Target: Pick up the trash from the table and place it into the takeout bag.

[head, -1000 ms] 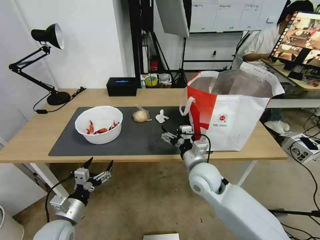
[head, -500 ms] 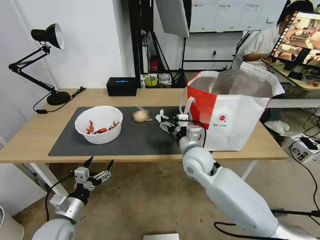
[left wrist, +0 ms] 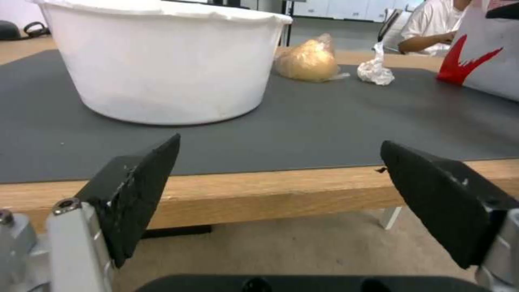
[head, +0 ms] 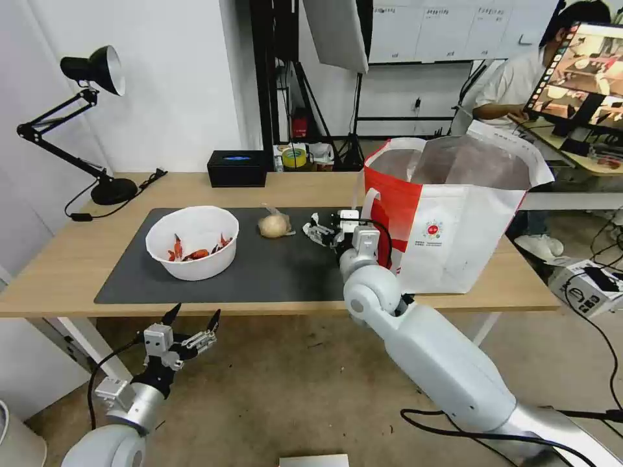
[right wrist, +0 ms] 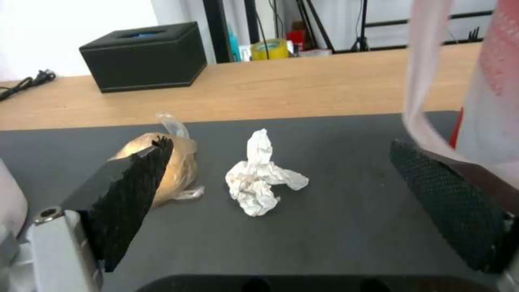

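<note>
A white bowl (head: pixel 192 241) with red crayfish shells sits on the left of the dark mat (head: pixel 272 272) on the table (head: pixel 65 259). A wrapped beige bun (head: pixel 273 225) and a crumpled white tissue (head: pixel 313 227) lie mid-mat. The white-and-red takeout bag (head: pixel 454 220) stands open on the right. My right gripper (head: pixel 326 231) is open just short of the tissue (right wrist: pixel 262 174), well above the mat, with the bun (right wrist: pixel 162 162) to one side and the bag's handle (right wrist: pixel 432 81) to the other. My left gripper (head: pixel 195 313) is open in front of the table's front edge, facing the bowl (left wrist: pixel 162 61).
A black box (head: pixel 237 168) sits at the table's back edge and a black desk lamp (head: pixel 91 71) at the far left. The bag's wall stands close beside my right arm. Bare floor lies under the table in front.
My right gripper has moved from near the mat's front edge across the mat up to the tissue. The left arm has stayed put.
</note>
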Robot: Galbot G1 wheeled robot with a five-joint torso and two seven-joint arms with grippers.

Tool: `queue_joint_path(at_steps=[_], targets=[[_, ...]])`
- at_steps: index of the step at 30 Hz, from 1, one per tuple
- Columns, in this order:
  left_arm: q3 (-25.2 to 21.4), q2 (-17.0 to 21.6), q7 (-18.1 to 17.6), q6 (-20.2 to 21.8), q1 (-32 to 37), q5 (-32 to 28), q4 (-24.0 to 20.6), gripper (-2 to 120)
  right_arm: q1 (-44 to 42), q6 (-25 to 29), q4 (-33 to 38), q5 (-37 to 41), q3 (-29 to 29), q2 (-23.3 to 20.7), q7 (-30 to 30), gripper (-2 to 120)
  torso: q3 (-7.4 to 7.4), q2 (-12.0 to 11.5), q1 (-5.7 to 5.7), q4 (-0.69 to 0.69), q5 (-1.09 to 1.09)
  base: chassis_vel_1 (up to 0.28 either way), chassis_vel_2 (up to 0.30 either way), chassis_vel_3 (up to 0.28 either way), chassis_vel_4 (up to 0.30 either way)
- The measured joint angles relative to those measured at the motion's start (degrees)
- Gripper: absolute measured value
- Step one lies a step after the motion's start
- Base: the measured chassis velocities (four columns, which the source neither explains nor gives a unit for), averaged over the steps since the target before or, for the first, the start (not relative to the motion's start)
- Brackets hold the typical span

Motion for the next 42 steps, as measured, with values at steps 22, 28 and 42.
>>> queue_joint_path(at_steps=[22, 28, 42], targets=[[0.2, -0.9, 0.1, -0.1, 0.1, -0.8, -0.4, 100, 5.9, -0.6, -11.5, 0.8, 0.3, 4.8, -0.4, 100, 0.0, 0.0, 0.0, 0.0, 0.0, 0.0, 0.0, 0.0, 0.0], [0.2, -0.7, 0.1, -0.1, 0.1, -0.8, -0.3, 100, 7.3, -0.7, -14.0, 0.8, 0.2, 5.4, -0.4, 100, 0.0, 0.0, 0.0, 0.0, 0.0, 0.0, 0.0, 0.0, 0.0], [0.4, -0.5, 0.0, -0.2, 0.1, -0.8, -0.3, 100, 10.2, -2.8, -21.1, 1.1, 0.4, 8.7, -2.0, 100, 0.0, 0.0, 0.0, 0.0, 0.0, 0.0, 0.0, 0.0, 0.0]])
